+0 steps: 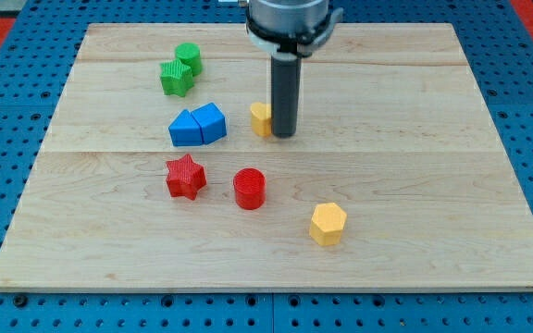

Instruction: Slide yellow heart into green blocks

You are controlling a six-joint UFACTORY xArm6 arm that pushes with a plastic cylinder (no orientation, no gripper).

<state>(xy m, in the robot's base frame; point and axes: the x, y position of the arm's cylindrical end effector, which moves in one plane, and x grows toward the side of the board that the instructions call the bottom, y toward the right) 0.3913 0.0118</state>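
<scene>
The yellow heart lies near the middle of the board, partly hidden by my rod. My tip stands right against the heart's right side. The two green blocks sit together at the upper left: a green cylinder and a green star just below and left of it. They lie up and to the left of the heart, well apart from it.
Two blue blocks sit side by side just left of the heart. A red star and a red cylinder lie below them. A yellow hexagon lies at the lower right. The wooden board rests on a blue pegboard.
</scene>
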